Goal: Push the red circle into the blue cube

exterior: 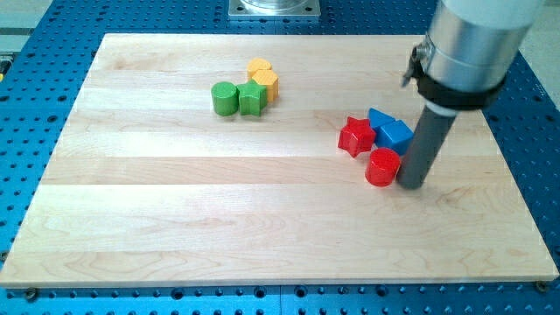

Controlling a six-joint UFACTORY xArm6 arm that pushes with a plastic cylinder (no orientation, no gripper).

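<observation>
The red circle (382, 167) lies at the board's right, just below the blue cube (395, 135) and close to it or touching it. My tip (412, 185) stands right against the red circle's right side, at the view's lower right of the blue cube. A blue triangular block (378, 117) sits behind the cube, touching it. A red star (355, 136) lies just left of the blue cube.
A green cylinder (226, 98), a green star-like block (252, 99) and two yellow blocks (262, 79) cluster at the board's upper middle. The wooden board (175, 201) lies on a blue perforated table (542, 175). The arm's grey body (472, 44) hangs over the upper right.
</observation>
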